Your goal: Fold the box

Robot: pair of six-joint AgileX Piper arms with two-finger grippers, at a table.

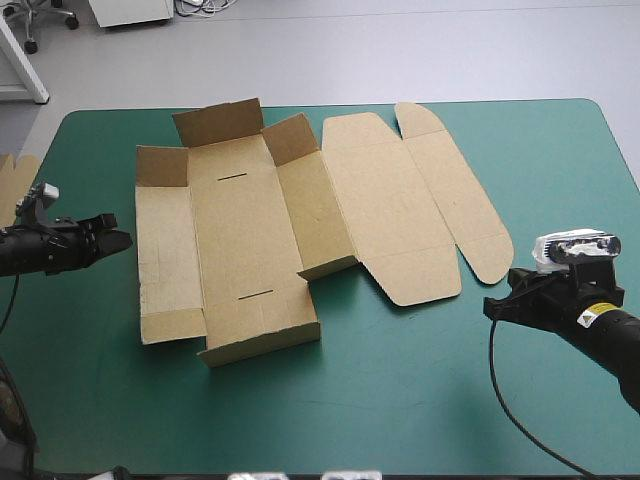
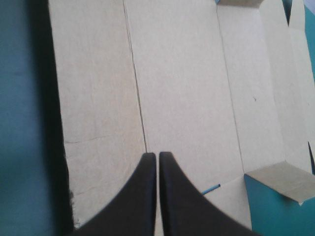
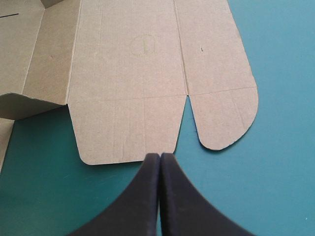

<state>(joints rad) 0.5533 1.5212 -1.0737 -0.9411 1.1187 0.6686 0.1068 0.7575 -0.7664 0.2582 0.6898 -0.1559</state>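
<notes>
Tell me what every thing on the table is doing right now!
box: unfolded, mostly flat, far flaps raised, lid flat.
left tool: shut, empty, at the box's left edge.
right tool: shut, empty, just off the lid.
spare board: at the table's left edge.

The box (image 1: pixel 240 240) bears a faint circled "1" on its lid; the right arm's yellow label (image 1: pixel 600 318) is illegible.
</notes>
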